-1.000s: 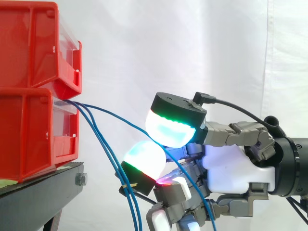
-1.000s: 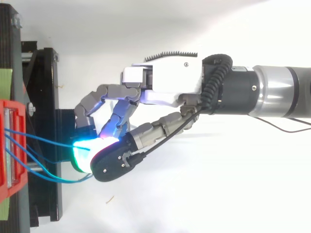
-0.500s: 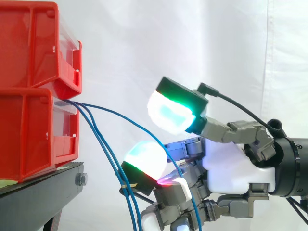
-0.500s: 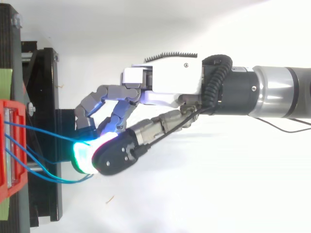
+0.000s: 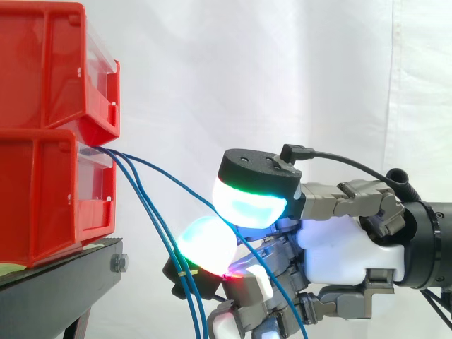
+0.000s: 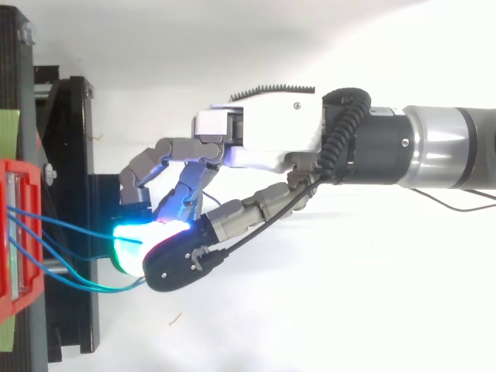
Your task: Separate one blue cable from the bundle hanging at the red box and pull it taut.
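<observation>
Hand [image 5: 340, 248] thumb pad [image 5: 248, 199], lifted a moment ago, is back down, pinching one blue cable [image 5: 169, 170] off the red box [image 5: 42, 191] front edge; grip re-seated, probably ready to pull.

Shining bright and even across the white curtain [image 5: 282, 70], leaving soft fold shadows at right (glowing cyan and green off the pads [image 5: 247, 201] of the hand [image 5: 346, 240]).

side: level, close | top: overhead, close | shared: hand [image 5: 346, 247], red bins [image 5: 42, 191]
</observation>
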You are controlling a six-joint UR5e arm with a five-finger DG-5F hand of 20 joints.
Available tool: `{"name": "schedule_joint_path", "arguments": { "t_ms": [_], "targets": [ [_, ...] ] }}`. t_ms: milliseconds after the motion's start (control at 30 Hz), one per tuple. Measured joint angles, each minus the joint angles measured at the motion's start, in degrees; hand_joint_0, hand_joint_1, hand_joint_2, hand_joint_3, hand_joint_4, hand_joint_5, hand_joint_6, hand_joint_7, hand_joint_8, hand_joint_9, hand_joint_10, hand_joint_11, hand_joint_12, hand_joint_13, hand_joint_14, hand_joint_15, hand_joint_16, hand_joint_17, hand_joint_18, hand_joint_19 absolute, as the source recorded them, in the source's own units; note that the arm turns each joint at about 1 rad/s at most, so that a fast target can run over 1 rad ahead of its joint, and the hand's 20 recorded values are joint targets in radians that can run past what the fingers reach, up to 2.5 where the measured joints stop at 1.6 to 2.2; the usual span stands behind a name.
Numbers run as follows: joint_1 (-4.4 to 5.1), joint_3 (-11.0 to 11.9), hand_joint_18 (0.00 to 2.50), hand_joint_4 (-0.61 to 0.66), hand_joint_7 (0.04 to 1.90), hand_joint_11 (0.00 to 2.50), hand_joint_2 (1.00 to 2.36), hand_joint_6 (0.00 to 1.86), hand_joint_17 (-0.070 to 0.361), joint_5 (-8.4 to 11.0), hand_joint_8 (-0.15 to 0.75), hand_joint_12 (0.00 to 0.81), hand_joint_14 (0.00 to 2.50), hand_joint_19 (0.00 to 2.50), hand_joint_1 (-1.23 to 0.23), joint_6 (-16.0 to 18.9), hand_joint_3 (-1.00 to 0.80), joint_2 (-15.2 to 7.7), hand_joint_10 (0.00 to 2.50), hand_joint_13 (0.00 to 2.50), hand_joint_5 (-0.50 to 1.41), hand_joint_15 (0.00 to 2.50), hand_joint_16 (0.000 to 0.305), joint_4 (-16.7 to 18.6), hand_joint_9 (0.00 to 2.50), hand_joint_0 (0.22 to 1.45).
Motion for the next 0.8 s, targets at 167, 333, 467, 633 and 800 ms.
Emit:
{"name": "schedule_joint_path", "arguments": {
  "t_ms": [167, 333, 467, 633, 800],
  "targets": [
    [0.0, -0.02, 0.86, 0.18, 1.03, 0.99, 1.01, 0.85, 0.12, 0.09, 0.339, 0.394, 0.02, 0.66, -0.72, -0.11, -0.39, 0.0, 0.02, 0.83, -0.19, 0.58, 0.053, 0.0, 0.88, 0.57],
    [-0.01, -0.02, 0.94, 0.17, 1.11, 0.96, 1.0, 0.84, 0.113, 0.13, 0.352, 0.396, 0.02, 0.73, -0.36, -0.13, -0.5, 0.0, 0.02, 0.93, -0.15, 0.61, 0.05, 0.0, 1.02, 0.6],
    [-0.03, -0.02, 0.96, 0.16, 1.13, 0.98, 1.0, 0.85, 0.112, 0.13, 0.351, 0.391, 0.02, 0.74, -0.38, -0.33, -0.43, 0.01, 0.02, 0.96, -0.15, 0.63, 0.05, 0.0, 1.05, 0.62],
    [-0.01, -0.01, 1.07, 0.19, 1.06, 1.0, 1.01, 0.85, 0.136, 0.16, 0.403, 0.445, 0.02, 0.67, -0.53, -0.65, -0.14, 0.04, 0.01, 1.01, -0.15, 0.62, 0.06, 0.0, 1.04, 0.6],
    [-0.01, -0.01, 1.11, 0.2, 1.01, 1.01, 1.0, 0.87, 0.145, 0.21, 0.416, 0.46, 0.02, 0.63, -0.72, -0.9, -0.04, 0.02, 0.01, 1.01, -0.17, 0.6, 0.064, 0.0, 1.0, 0.6]
  ]
}}
